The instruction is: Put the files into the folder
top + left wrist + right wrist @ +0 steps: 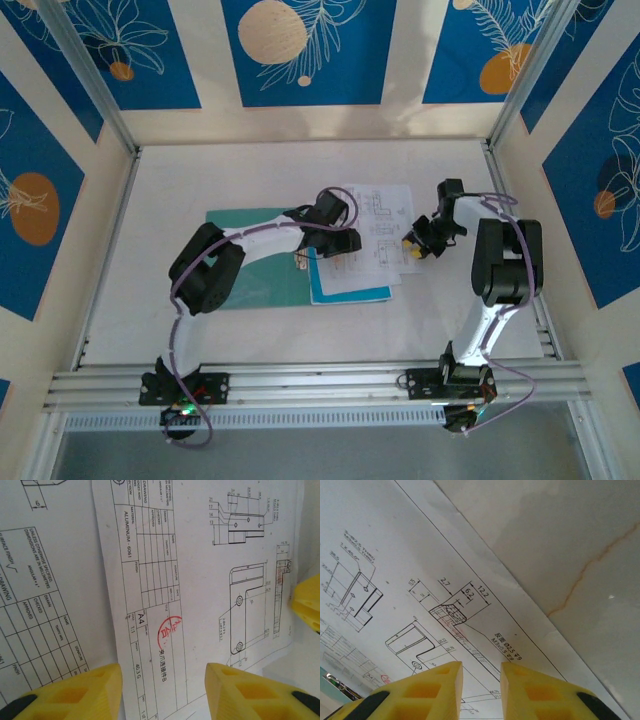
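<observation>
Nearest the arms, the light-blue sheet (352,289) lies at the right edge of the teal-green folder (250,262), both flat on the white table (300,170). Just beyond, the left gripper (162,672) hangs over the white sheets (385,212), fingers spread, nothing between them. And the right gripper (481,667) is low by the sheets' right edge, fingers narrowly apart, pinching nothing I can see.

Place: a robot test cell — lab-like
Signs: aluminium rail (320,378), white table (240,175), printed blue backdrop panels (300,50) boxing it in
</observation>
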